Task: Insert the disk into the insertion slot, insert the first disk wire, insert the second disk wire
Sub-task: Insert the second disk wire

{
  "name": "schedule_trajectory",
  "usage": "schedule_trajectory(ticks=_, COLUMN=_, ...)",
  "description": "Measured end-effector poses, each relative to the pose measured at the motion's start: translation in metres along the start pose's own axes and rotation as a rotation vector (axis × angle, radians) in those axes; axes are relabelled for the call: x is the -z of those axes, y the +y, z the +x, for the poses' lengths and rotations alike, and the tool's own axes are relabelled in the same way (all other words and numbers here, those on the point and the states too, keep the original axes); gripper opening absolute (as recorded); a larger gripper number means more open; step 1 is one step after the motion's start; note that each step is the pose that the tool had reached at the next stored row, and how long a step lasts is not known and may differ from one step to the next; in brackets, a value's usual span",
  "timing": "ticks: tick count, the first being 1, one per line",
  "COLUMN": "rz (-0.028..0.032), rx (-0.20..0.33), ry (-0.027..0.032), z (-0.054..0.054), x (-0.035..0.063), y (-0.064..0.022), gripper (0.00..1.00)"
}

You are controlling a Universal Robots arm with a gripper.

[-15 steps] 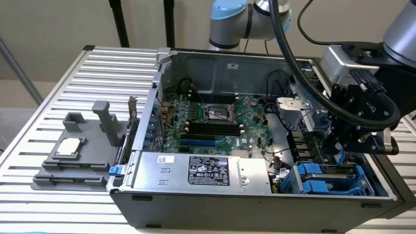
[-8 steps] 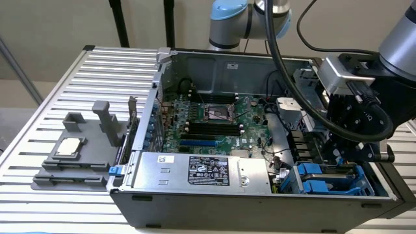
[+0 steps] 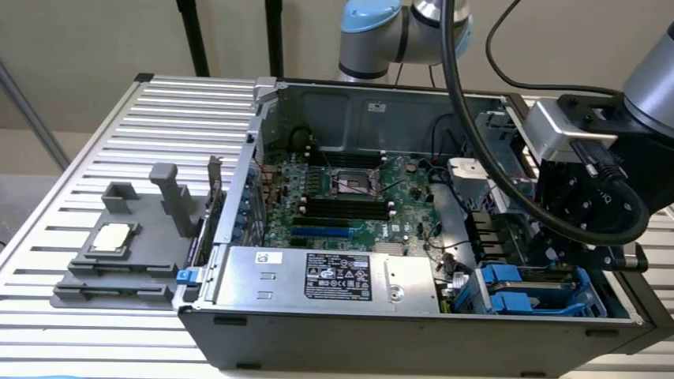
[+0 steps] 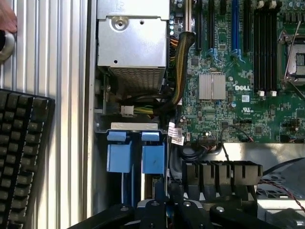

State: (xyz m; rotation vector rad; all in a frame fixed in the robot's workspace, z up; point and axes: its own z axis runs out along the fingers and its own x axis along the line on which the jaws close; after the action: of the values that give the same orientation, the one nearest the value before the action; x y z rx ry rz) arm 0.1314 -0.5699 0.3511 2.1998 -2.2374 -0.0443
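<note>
Where writing can be read, the wrist view gives "DELL" in white on the green motherboard (image 4: 238, 71), and a white tag (image 4: 175, 136) with small print hangs on the cables below it; its text is too small to read. The power supply (image 3: 316, 280) carries a black label and a small white sticker, neither legible. At the case's (image 3: 421, 335) corner on the exterior view's right stands the drive cage (image 3: 542, 288) with its blue rails; in the wrist view two blue carrier handles (image 4: 136, 152) sit side by side in the cage, just above the gripper (image 4: 167, 205). Whether the disk itself lies behind either handle cannot be told. The gripper is nearly closed, its black fingers most likely shut on something thin, poised directly over the cage. A bundle of yellow and black wires (image 4: 178, 71) runs from the power supply across toward the cage, with a white connector (image 4: 126, 110) lying loose beside it. A black keyboard (image 4: 21, 152) rests on the slatted table (image 3: 126, 332). On the exterior view's left, a grey fixture (image 3: 126, 253) holds a processor chip (image 3: 110, 238).
</note>
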Motion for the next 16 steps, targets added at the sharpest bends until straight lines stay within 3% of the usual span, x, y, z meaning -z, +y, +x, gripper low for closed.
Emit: schedule_trajectory(ticks=16, rz=-0.0006, rx=-0.002, ry=0.0001, z=0.004, x=-0.0079, y=-0.0021, gripper=0.16)
